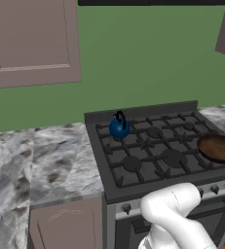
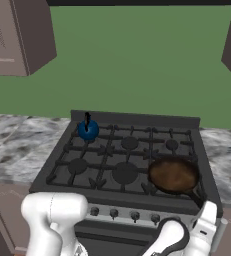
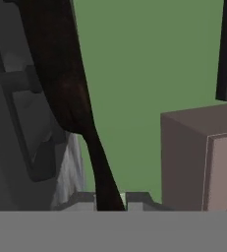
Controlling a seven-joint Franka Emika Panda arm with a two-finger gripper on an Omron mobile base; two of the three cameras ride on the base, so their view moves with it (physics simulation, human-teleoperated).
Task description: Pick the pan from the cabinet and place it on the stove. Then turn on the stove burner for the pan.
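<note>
My gripper [image 3: 111, 201] is clamped on the pan's thin handle, low at the stove [image 2: 122, 150] front. The pan [image 2: 173, 175] is held tilted ahead of me just above the front right grate, over 1 burner, likely so the flame heats it. Kettle [image 2: 88, 130] sits far back. Knobs [image 2: 134, 216] near me, untouched.

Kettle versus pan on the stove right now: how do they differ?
The kettle is small, blue and rounded, standing upright; the pan is wide, shallow and brownish inside. The kettle sits at the stove's back left, the pan is held above its front right. The kettle stands free, while the gripper is shut on the pan's thin handle. Only the kettle rests on the black grates.
</note>
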